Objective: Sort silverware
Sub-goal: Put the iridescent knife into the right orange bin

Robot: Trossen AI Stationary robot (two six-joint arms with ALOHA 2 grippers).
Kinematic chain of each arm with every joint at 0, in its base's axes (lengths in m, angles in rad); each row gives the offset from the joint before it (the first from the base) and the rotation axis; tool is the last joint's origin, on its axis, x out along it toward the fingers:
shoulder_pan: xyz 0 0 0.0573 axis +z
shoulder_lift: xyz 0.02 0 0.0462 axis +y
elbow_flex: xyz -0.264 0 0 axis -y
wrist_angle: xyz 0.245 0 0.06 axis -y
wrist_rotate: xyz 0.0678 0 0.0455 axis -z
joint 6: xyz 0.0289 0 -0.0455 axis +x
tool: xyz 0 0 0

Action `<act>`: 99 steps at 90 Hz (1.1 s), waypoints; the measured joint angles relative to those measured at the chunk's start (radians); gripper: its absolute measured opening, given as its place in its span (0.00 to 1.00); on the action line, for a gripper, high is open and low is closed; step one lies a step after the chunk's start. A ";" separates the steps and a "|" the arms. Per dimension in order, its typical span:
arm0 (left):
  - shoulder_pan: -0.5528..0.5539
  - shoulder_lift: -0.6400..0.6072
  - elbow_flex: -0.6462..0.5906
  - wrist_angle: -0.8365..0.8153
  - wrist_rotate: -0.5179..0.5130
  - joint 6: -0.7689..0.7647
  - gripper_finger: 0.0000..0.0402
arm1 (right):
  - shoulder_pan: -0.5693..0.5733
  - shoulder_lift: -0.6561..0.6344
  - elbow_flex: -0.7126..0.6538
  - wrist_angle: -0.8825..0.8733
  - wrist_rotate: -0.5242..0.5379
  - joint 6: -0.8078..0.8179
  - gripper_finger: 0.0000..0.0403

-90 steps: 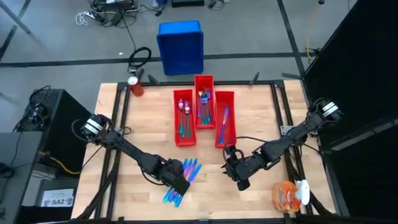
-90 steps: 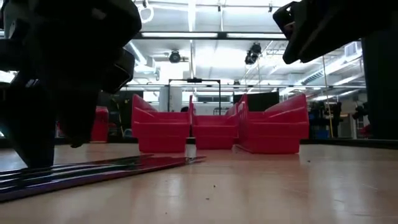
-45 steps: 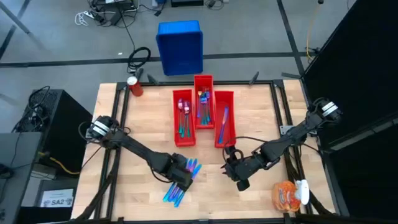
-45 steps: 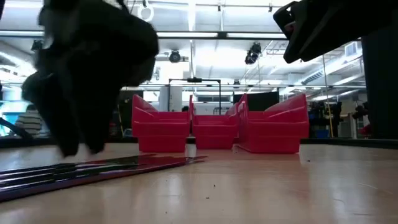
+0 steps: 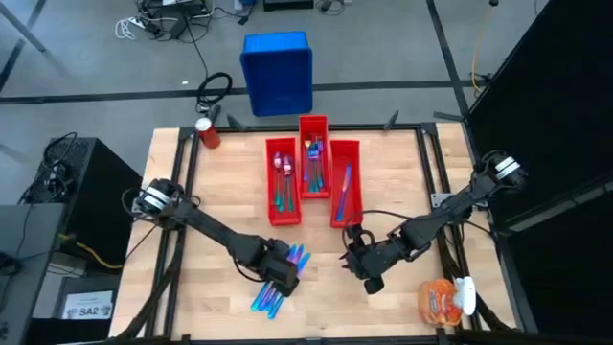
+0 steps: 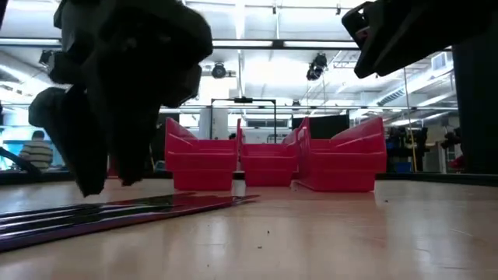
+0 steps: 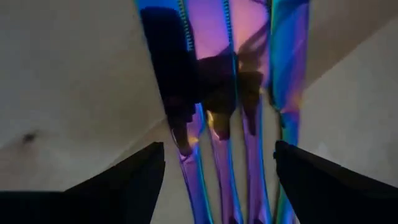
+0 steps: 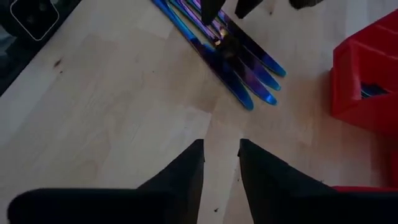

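Observation:
Several loose pieces of iridescent silverware [image 5: 298, 257] lie side by side on the wooden table near its front edge, also seen as silverware [image 6: 148, 207] in the low view. My left gripper [image 5: 280, 271] hangs open just above this pile, its fingers on either side of several pieces [image 7: 224, 81] without touching them. My right gripper [image 5: 352, 259] hovers to the pile's right, open by a narrow gap [image 8: 221, 158], with nothing between its fingers. Three red bins [image 5: 283, 213] stand at the table's middle with more silverware [image 5: 314, 158] inside.
A red can [image 5: 208, 132] stands at the far left corner. An orange-and-white packet [image 5: 444, 302] lies at the near right corner. A blue crate [image 5: 278, 72] sits on the floor beyond the table. Bare wood lies between the two grippers and left of the bins.
My left gripper has shifted a little toward the table's far and right side along the pile and risen slightly off the table. The silverware has stayed in place.

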 joint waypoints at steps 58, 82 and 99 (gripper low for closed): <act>0.001 0.100 0.023 -0.201 0.096 -0.007 0.70 | 0.000 0.000 0.000 -0.001 0.000 0.011 0.25; 0.006 0.101 0.020 -0.194 0.092 0.006 0.70 | 0.000 0.000 0.000 -0.003 0.000 0.014 0.23; 0.007 0.109 0.098 -0.259 0.093 0.040 0.70 | 0.000 0.000 0.000 -0.003 0.000 0.014 0.22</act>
